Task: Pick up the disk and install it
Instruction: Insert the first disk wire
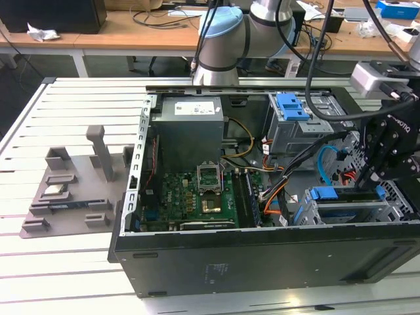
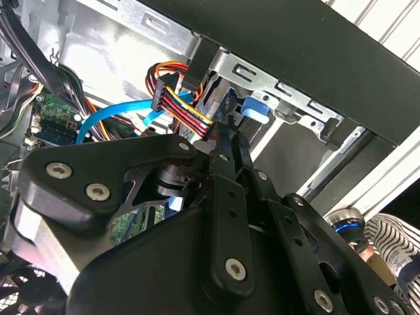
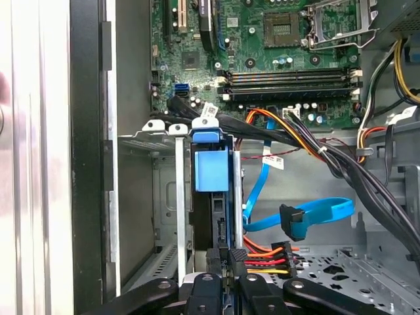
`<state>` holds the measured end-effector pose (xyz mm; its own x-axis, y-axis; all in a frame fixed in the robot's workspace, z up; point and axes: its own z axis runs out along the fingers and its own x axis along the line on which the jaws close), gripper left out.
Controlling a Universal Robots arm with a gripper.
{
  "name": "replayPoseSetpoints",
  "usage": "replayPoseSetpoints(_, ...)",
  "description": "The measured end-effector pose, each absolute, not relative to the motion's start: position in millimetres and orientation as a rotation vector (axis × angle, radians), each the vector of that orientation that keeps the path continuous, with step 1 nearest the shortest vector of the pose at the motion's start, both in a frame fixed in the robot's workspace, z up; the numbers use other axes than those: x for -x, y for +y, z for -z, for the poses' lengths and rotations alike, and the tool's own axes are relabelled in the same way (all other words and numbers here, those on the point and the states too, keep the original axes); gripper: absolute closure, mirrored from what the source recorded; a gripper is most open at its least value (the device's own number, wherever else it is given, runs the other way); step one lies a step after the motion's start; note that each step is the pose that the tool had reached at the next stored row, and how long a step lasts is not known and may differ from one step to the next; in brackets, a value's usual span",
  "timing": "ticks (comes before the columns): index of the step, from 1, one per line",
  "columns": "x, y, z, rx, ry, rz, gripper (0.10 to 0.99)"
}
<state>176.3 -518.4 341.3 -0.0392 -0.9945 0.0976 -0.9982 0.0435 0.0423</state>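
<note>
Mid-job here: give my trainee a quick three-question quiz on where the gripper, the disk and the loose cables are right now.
1. True or false: the disk stands on edge in the drive cage.
2. In the exterior view, the gripper hangs over which side of the computer case? A) that view's left B) that view's right
3. Fill in: the loose flat data cable beside the disk is ____ in colour.

Key: 1 true; 2 B; 3 blue.

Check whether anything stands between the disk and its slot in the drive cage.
Nothing visible blocks it. In the first wrist view the disk already sits edge-on in the drive cage slot, with the gripper at its near end. The blue data cable and the power plug lie beside the cage, outside the slot.
</note>
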Motion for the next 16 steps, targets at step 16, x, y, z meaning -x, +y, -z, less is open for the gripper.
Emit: replayPoseSetpoints(16, -176.2, -524.9, -344.9, -2.120, -2.208, -0.028, 0.922)
